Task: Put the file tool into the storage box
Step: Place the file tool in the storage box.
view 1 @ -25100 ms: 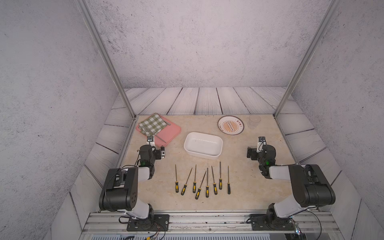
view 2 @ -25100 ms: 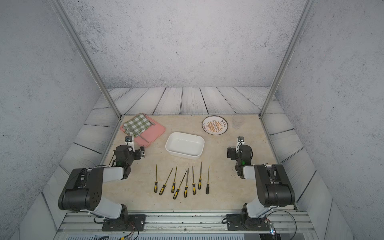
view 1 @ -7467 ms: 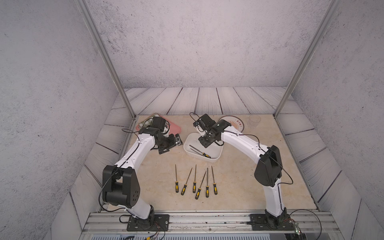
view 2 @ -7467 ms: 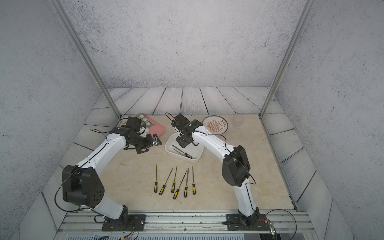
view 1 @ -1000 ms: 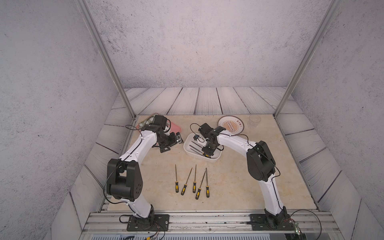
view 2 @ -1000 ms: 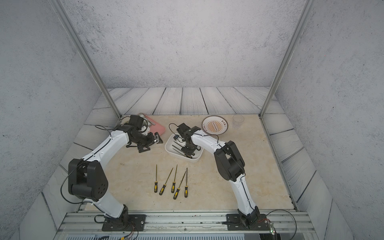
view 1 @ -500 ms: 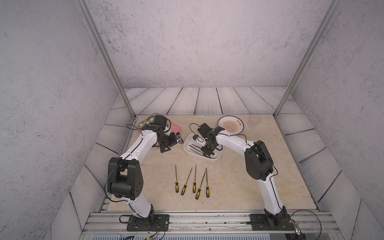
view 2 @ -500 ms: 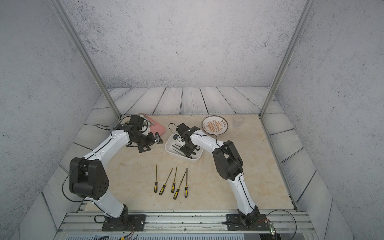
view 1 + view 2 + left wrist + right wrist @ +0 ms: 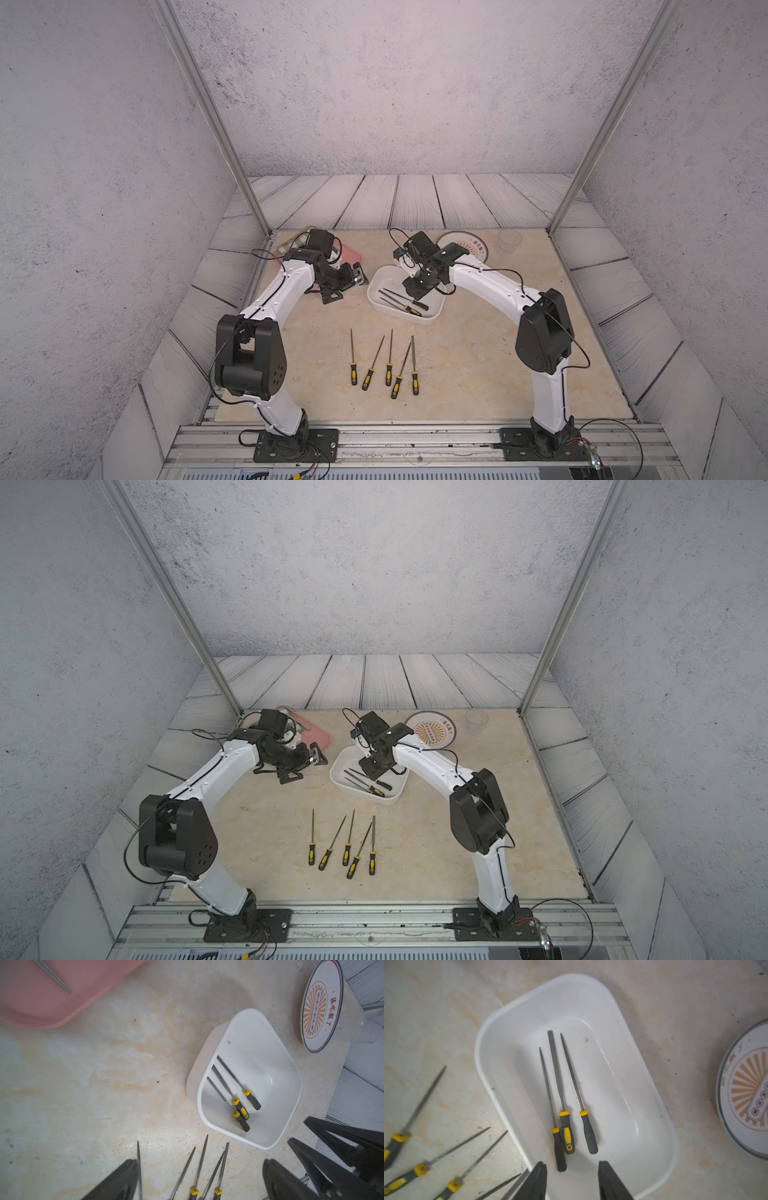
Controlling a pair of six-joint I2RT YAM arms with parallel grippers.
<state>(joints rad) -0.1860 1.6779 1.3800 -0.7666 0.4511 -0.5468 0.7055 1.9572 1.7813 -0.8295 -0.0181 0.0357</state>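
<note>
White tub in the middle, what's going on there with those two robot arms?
The robot is putting file tools into the storage box. Inside it three files with yellow-and-grey handles lie side by side, and the right claw hovers just above their handles, open and empty. On the table, five more files lie in a row nearer the robot's bases. The left claw is open too, holding nothing, beside the pink tray.
</note>
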